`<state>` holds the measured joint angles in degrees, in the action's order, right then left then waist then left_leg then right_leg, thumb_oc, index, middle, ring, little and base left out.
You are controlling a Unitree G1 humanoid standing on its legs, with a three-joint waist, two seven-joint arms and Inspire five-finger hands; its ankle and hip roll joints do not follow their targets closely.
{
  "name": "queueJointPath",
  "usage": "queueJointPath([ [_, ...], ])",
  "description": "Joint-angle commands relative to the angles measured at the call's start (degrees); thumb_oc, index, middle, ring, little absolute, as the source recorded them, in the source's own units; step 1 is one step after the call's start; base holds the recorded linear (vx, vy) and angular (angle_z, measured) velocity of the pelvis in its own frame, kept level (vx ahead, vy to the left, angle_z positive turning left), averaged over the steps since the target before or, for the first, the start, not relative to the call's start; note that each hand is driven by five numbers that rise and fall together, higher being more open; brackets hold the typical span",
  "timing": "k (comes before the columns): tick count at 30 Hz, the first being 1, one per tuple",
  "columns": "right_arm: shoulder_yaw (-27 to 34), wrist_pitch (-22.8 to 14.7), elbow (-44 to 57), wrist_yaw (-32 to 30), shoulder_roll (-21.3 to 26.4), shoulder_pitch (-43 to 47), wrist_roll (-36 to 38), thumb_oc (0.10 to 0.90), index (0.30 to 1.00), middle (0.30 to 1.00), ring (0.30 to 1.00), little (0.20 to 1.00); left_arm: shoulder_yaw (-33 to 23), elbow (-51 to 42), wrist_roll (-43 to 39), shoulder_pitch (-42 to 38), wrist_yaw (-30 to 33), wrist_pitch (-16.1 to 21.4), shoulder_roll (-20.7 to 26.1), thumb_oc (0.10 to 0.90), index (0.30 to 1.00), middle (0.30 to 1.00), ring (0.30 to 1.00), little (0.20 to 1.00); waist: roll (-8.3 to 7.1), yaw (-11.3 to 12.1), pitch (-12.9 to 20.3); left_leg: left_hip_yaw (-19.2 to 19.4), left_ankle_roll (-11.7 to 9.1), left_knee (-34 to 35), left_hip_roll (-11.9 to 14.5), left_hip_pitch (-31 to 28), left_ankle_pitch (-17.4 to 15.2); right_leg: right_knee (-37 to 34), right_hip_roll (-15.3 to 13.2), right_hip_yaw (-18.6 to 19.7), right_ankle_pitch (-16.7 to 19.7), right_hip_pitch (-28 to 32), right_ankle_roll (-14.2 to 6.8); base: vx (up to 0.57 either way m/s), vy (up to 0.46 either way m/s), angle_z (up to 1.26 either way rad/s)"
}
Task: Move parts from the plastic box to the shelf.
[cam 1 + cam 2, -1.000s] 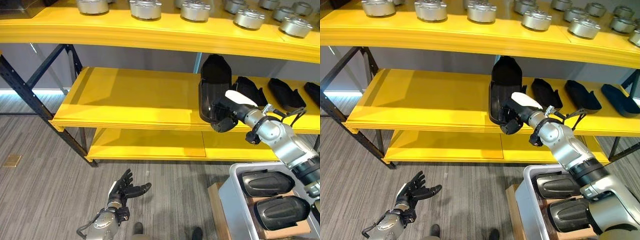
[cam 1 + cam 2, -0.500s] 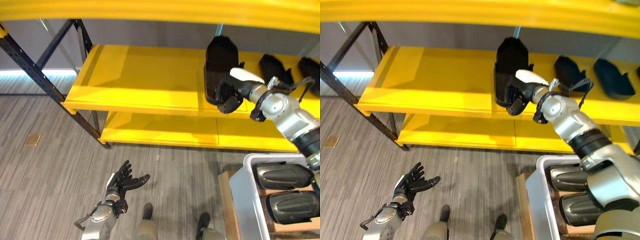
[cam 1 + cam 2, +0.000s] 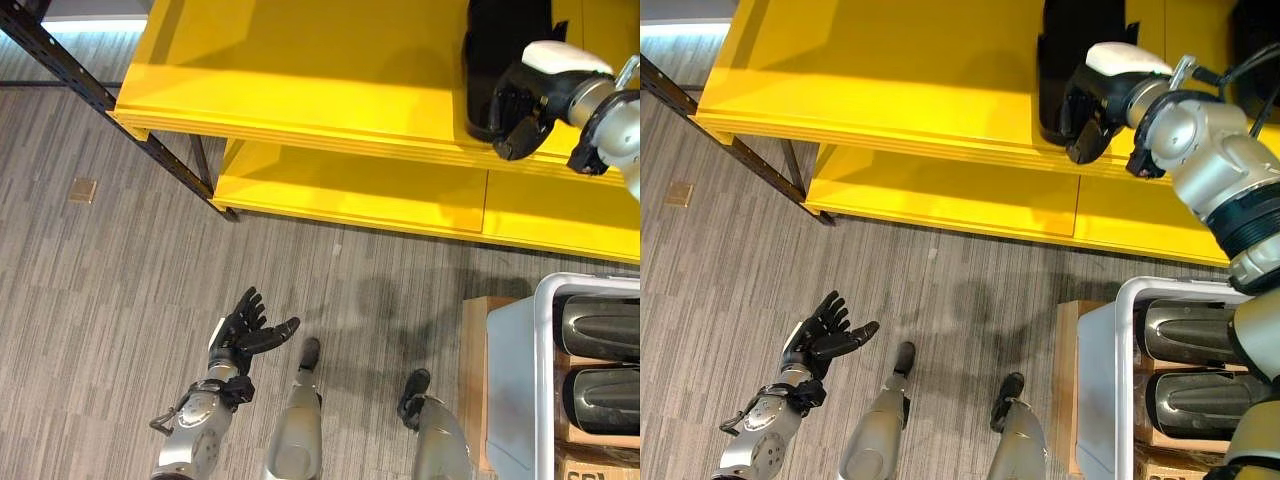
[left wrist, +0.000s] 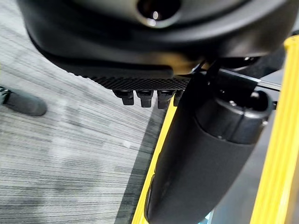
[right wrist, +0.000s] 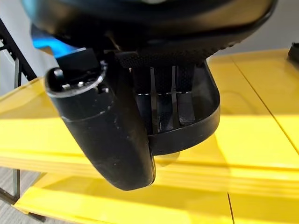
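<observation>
Right hand [image 3: 1095,115]: fingers curled round the near rim of a black moulded part [image 3: 1075,60] held just above the yellow shelf [image 3: 900,90]'s middle deck, near its front edge. Left hand [image 3: 245,335]: low over the grey wood-grain floor [image 3: 120,260], fingers spread and relaxed, holding nothing. Grey plastic box [image 3: 512,370]: on the floor at lower right, two more dark parts [image 3: 600,330] lying side by side inside.

black part [image 3: 505,50]: far end cut by frame top, near lip hidden behind right hand [image 3: 520,100] | shelf [image 3: 300,90]: far side and right end out of frame | plastic box [image 3: 515,370]: right side cut off, near end out of frame | parts in box [image 3: 600,330]: right ends cropped
</observation>
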<state>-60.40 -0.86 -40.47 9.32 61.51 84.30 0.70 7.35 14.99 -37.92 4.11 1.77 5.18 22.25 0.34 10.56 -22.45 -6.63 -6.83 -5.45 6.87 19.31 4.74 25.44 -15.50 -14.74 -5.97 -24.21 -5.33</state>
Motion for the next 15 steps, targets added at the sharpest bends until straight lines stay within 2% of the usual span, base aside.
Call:
queueJointPath([
  [1, -1.72, -2.05, 0.34, -5.46, 3.33, 13.39, 1.52, 0.400, 0.300, 0.300, 0.300, 0.300, -0.26, -6.38, -1.02, 0.44, -1.08, 5.06, 5.09, 0.900, 1.000, 1.000, 1.000, 1.000, -2.18, 0.93, 5.83, -0.97, -0.35, -2.39, 4.99, -2.23, -3.07, -5.20, -0.36, 4.73, 6.00, 1.15, -2.15, 0.00, 0.000, 0.00],
  [15, -6.17, -2.39, -5.97, -6.52, 3.21, 20.50, 0.84, 0.400, 0.300, 0.300, 0.300, 0.300, -0.93, -6.78, -2.31, 0.19, -0.95, 5.76, 5.36, 0.900, 1.000, 1.000, 1.000, 1.000, -1.94, 2.09, 5.33, -2.09, -0.49, 1.23, 5.62, -2.26, -1.31, -3.46, -0.24, 3.91, 5.41, -1.13, -2.22, 0.00, -0.006, 0.01],
])
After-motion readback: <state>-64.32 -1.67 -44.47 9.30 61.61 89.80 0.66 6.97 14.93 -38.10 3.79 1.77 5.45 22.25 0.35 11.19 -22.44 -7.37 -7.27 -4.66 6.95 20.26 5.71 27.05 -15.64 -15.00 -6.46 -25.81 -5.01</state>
